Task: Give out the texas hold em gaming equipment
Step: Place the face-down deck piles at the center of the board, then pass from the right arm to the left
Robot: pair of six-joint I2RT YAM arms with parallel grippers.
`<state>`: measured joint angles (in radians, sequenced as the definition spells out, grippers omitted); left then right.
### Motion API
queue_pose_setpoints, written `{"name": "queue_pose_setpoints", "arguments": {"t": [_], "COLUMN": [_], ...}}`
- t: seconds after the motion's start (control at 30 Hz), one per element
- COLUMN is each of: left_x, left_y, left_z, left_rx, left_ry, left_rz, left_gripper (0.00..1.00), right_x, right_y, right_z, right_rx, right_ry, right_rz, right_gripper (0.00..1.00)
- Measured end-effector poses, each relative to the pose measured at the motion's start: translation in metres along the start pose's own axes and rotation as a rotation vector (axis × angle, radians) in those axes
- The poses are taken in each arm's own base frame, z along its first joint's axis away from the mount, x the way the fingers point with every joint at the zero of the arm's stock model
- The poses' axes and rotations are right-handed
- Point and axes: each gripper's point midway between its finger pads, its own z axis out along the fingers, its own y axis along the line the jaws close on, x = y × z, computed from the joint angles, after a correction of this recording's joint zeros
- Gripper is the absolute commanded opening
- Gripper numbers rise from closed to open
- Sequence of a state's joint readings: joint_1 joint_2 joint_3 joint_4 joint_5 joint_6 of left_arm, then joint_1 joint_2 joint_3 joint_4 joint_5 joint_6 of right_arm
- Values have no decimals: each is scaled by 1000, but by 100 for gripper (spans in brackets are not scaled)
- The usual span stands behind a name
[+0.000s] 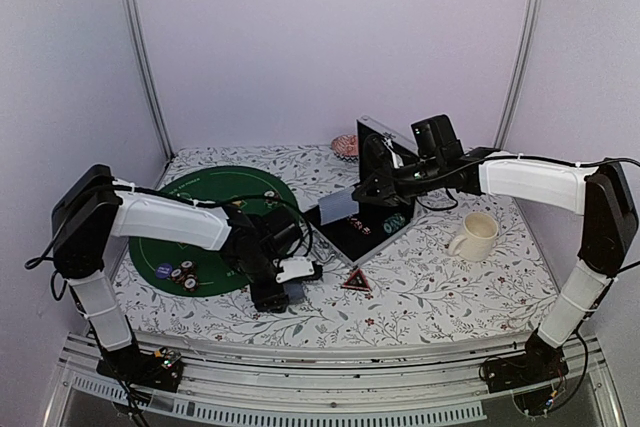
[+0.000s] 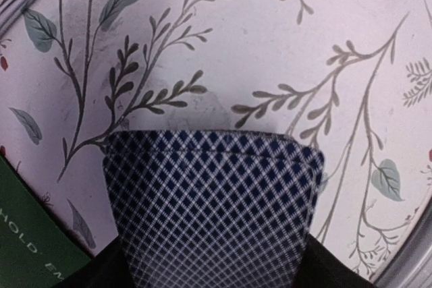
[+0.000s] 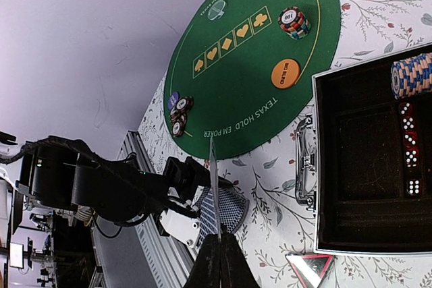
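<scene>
Left hand (image 1: pixel 282 293) sits low over dealt card (image 2: pixel 212 200), flat on surface (image 2: pixel 270 45) at 5 o'clock off mat (image 1: pixel 215 207); can't tell its grip. Right hand (image 3: pixel 218 241) clenched on held card (image 3: pixel 213 180), 1, edge-on. Best: lift left straight up, don't drag card.

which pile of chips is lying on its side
The blue-and-white stack in the case, a sideways roll; the tall pile and low cluster on the green mat sit flat.

The top camera looks down from behind the arms over the whole table (image 1: pixel 450 287), the left wrist's sits close above a card (image 2: pixel 212 207), and the right wrist's faces the green mat (image 3: pixel 256 52), which the top view also sees.
</scene>
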<state>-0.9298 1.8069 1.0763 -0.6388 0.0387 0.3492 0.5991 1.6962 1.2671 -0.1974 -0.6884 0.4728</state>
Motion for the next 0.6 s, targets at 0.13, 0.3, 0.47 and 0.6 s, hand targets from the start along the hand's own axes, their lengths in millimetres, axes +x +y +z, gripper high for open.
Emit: {"name": "queue_pose_setpoints", "arguments": {"t": [0.13, 0.3, 0.47, 0.6], "left_x": [-1, -1, -13, -31], "left_y": [0, 2, 2, -2], "left_z": [-1, -10, -40, -78], "left_rx": [-6, -26, -41, -39], "left_ry": [-8, -21, -108, -238], "left_rz": [1, 2, 7, 18], "left_gripper": [95, 98, 98, 98], "right_x": [1, 1, 2, -1], "right_y": [0, -1, 0, 8], "right_z": [0, 0, -2, -9], "right_rx": [2, 3, 5, -2], "right_ry": [4, 5, 8, -6], "right_rz": [3, 1, -10, -39], "right_gripper": [2, 2, 2, 2]}}
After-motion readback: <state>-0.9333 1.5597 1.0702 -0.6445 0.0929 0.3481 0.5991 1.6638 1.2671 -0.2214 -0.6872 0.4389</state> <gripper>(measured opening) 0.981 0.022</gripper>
